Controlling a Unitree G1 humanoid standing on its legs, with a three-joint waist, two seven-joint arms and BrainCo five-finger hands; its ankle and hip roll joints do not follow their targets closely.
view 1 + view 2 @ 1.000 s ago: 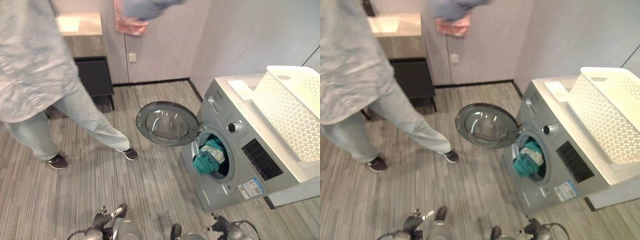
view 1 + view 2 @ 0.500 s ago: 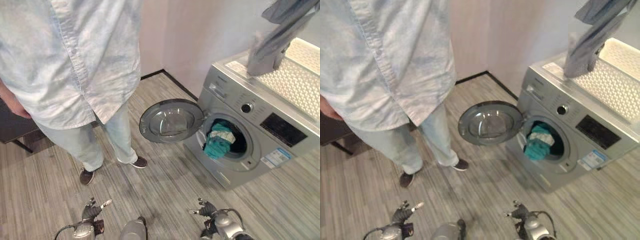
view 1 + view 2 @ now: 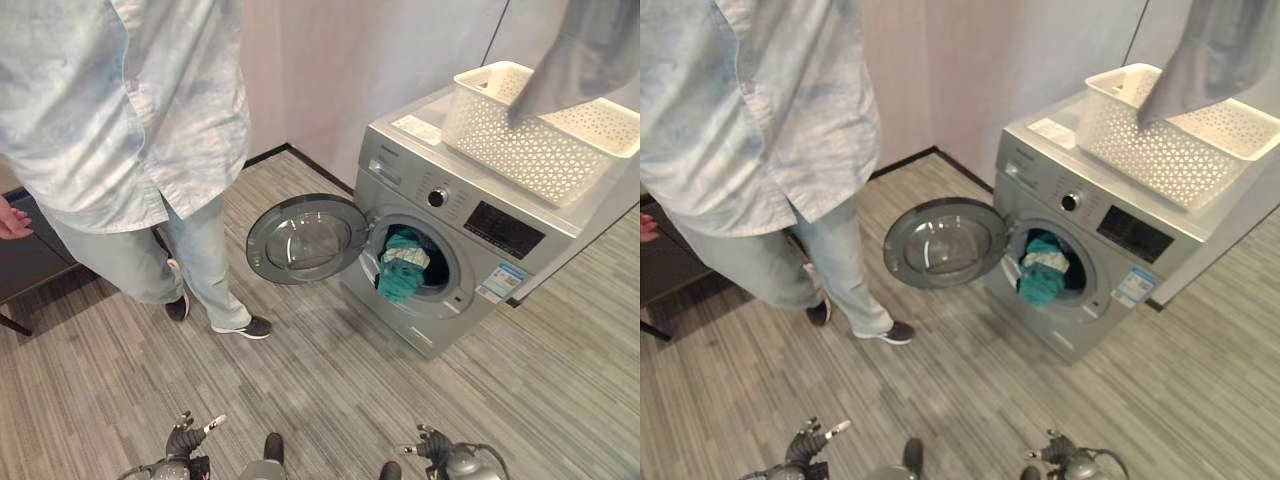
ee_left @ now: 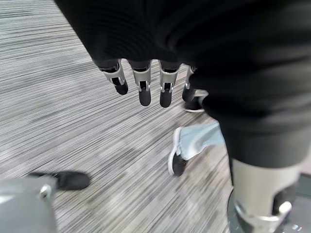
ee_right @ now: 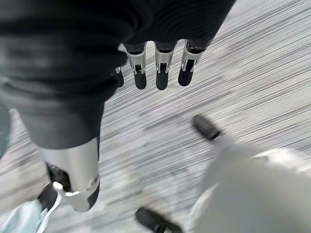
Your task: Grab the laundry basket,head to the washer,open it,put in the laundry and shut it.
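Now, the scene line by line:
Washer: a silver front-loading washing machine (image 3: 455,250) stands on the grey striped floor (image 3: 330,390) by the wall
Washer door: the round door (image 3: 305,237) is swung fully open to the side, its glass upright
Drum: inside the opening lies teal laundry (image 3: 400,272) with a white striped piece on it; the teal cloth hangs a little over the lower edge of the opening
Laundry basket: a white perforated basket (image 3: 530,150) stands on top of the washer, near its back; what is inside it I cannot tell
Grey cloth: a grey garment (image 3: 585,55) hangs in the air just above the basket
Person: a person in a light blue shirt (image 3: 120,110) and light jeans stands on the floor beside the open door
Left hand (image 4: 141,82): hangs low over the floor, fingers straight and relaxed, holding nothing
Right hand (image 5: 160,68): also low over the floor, fingers straight and slightly apart, holding nothing
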